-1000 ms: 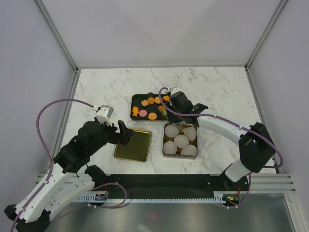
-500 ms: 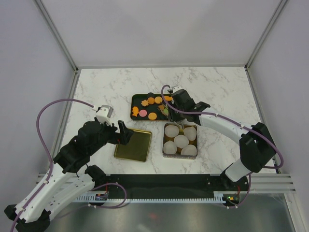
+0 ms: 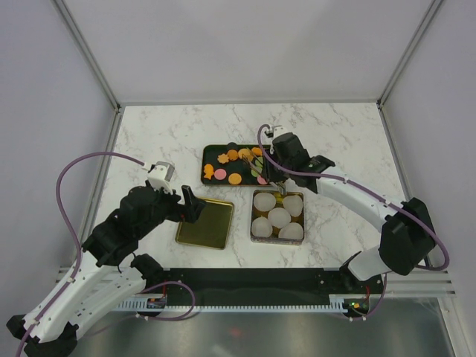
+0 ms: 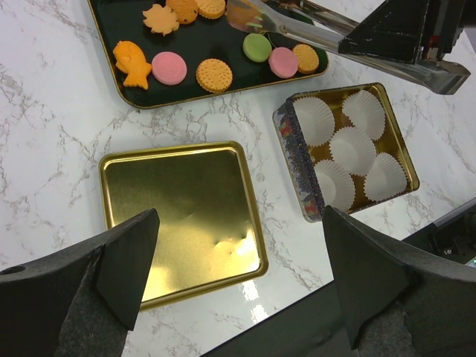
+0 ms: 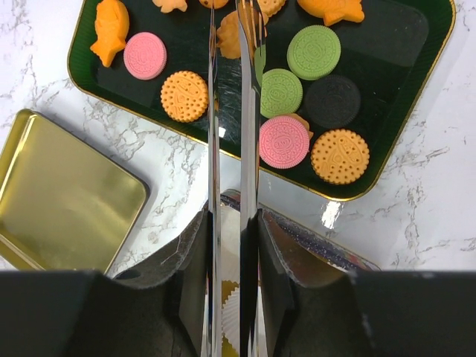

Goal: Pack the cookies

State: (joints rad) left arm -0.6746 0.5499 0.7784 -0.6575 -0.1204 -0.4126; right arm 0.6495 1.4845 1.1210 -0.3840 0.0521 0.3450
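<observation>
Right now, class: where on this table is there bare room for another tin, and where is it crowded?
Bare: the white marble table between the dark green cookie tray and the back wall, and right of the tin of white paper cups. Crowded: the middle, where tray, tin and empty gold square lid sit close, metal tongs above the tray.

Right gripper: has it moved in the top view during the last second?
Yes. In the top view the right gripper, shut on the tongs, went to the right, farther from the left end of the dark tray.
</observation>
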